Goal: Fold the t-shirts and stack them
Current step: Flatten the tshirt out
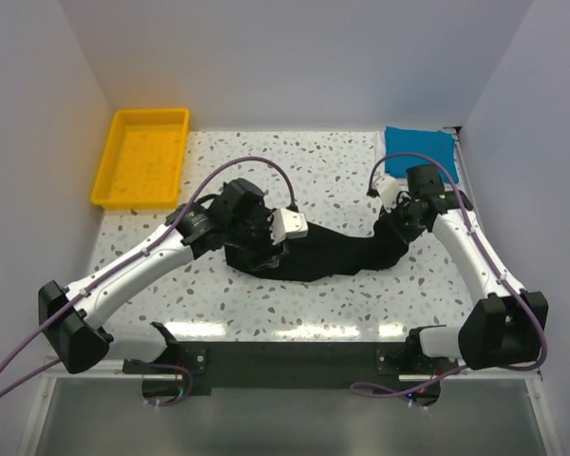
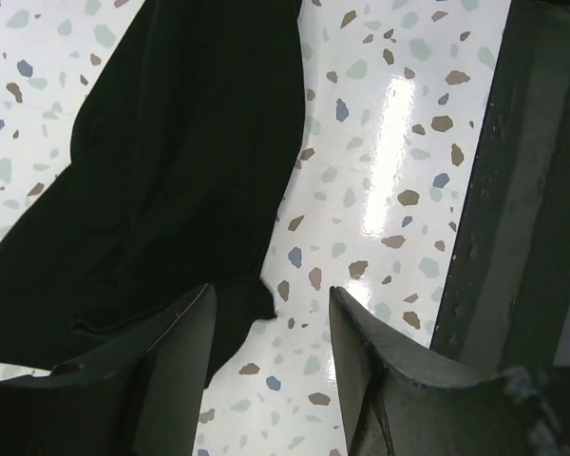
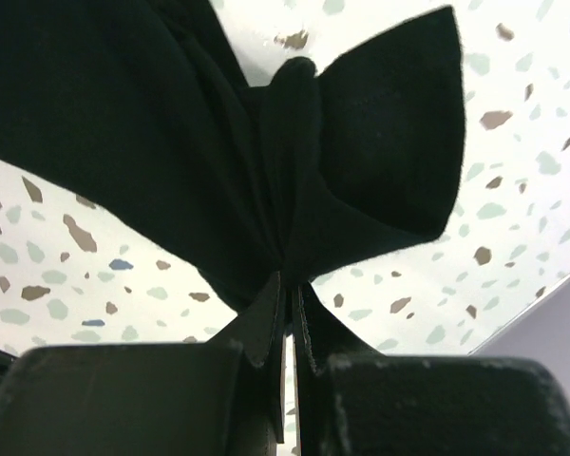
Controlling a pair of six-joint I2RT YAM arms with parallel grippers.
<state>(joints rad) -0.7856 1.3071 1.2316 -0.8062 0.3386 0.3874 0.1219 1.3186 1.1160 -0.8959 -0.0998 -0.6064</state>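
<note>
**Q:** Jaws first, quick: state on each side?

**A:** My right gripper (image 3: pixel 290 280) is clamped tight on a gathered pinch of the black t-shirt (image 3: pixel 123 114). Cloth fans out from the tips both ways and looks raised off the table (image 3: pixel 513 190). My left gripper (image 2: pixel 271 299) stands apart, nothing between the pads. The shirt's hem corner lies on the table just past its tips, on the side of one finger (image 2: pixel 176 361). Touching or not, can't tell.

**Q:** Why held like that?

**A:** My read only: the right end is pinched so the shirt runs as a long band from those jaws toward the left ones. The left is open over the other end, ready for a fresh hold or to spread it flat for a fold. No fold made yet, I'd say.

**Q:** Other shirts?

**A:** The blue t-shirt (image 1: pixel 418 152) sits beyond the right jaws, well apart, by the back wall. The white one shows only as a rim under the blue one. The yellow tray (image 1: pixel 142 157) is beyond the left jaws, well apart.

**Q:** What's hidden?

**A:** Plenty. It's black on black, so no collar, seam or sleeve is readable and I can't say which part the right jaws have. From above, the left wrist covers its end of the shirt. Both wrist views cut the cloth off at the frame edges.
</note>
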